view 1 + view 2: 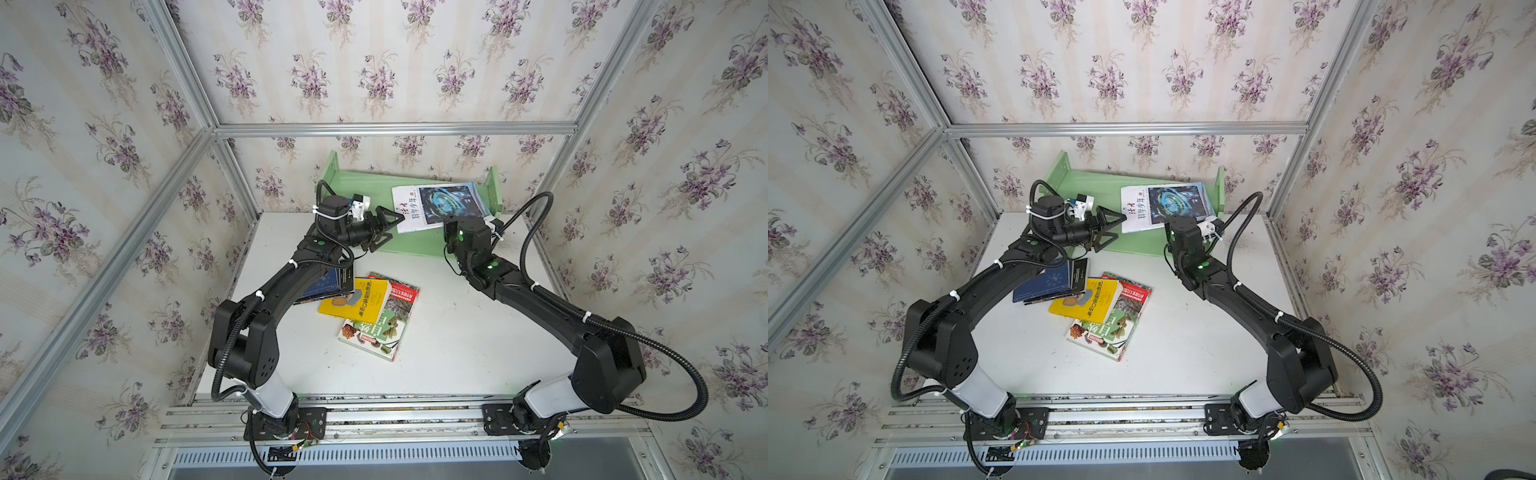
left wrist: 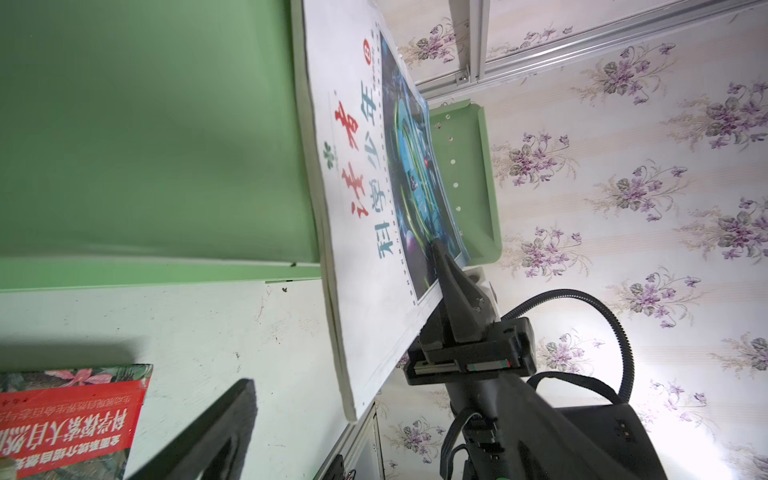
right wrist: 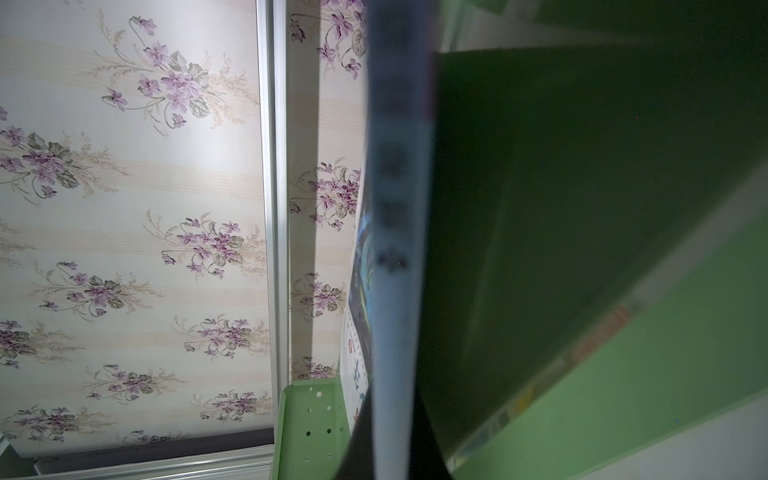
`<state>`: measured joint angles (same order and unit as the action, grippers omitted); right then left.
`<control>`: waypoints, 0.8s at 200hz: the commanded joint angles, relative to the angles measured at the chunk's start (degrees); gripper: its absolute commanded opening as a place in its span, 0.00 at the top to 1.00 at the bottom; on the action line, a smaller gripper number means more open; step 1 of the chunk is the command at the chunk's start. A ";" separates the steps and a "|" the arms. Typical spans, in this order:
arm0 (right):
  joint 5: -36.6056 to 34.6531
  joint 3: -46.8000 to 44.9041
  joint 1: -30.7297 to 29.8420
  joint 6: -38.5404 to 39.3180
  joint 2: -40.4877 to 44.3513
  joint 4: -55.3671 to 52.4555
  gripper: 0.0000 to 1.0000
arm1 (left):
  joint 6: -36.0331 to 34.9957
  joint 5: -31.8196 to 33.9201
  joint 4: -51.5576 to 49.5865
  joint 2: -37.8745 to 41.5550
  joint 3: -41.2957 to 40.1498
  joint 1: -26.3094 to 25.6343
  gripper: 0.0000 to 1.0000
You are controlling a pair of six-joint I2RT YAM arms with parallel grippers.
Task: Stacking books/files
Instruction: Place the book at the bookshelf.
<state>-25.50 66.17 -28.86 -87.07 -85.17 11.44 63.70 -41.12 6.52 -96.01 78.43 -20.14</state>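
Magazine (image 1: 436,205), edge pinched by right gripper (image 2: 438,249), tilts over green shelf (image 1: 357,183); left gripper (image 1: 387,230) gapes beside its corner.

On the blue-swirl magazine (image 2: 365,232), pinched in the right jaws and just ahead of the open left jaws, we read red "读者" and teal "科学少年"; its red-circled numeral is unclear to us. Below the left jaws, the yellow book (image 1: 353,301) carries "装在口袋里的爸爸" in black. Beside a left jaw, the nature book (image 2: 70,411) has a red band reading "科学探索大自然"; its smaller line is blurred.
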 commanded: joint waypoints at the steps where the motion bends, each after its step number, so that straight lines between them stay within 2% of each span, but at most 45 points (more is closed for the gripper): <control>1: 0.96 -0.50 -0.05 -1.83 -0.05 3.73 1.00 | 6.57 -1.75 8.61 -0.89 -1.22 -0.14 0.14; 18: 0.97 -1.26 -0.05 -2.81 0.04 4.02 1.00 | 9.31 -2.20 12.33 -1.76 -1.57 -0.41 0.21; 52: 1.21 -2.52 -0.05 -3.64 -0.26 5.54 1.00 | 10.25 -1.88 12.89 -2.34 -0.74 -1.54 0.38; 62: 1.60 -3.03 -0.05 -4.28 -0.51 6.58 1.00 | 10.42 -1.63 12.90 -2.34 -0.74 -1.70 0.44; 95: 2.35 -3.94 -0.05 -5.10 -0.89 7.82 1.00 | 11.00 -1.41 12.73 -2.73 -0.39 -1.92 0.74; 112: 3.23 -4.20 0.08 -3.23 -0.22 7.73 1.00 | 10.47 -0.97 12.10 -2.79 -0.39 -2.06 0.80; 120: 3.89 -4.29 0.22 -1.88 0.48 6.74 0.95 | 9.76 -0.68 11.26 -2.90 -0.01 -2.09 0.82; 144: 5.28 -6.17 0.78 1.74 4.63 3.20 0.66 | 5.04 -0.49 5.59 -3.85 3.88 -2.09 0.90; 160: 5.10 -8.06 1.57 3.93 8.79 -1.46 0.56 | 0.97 -0.67 1.05 -4.79 7.79 -2.08 0.93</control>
<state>-20.97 59.79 -28.10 -88.12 -80.66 17.02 71.05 -41.34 12.16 -99.94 81.93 -22.15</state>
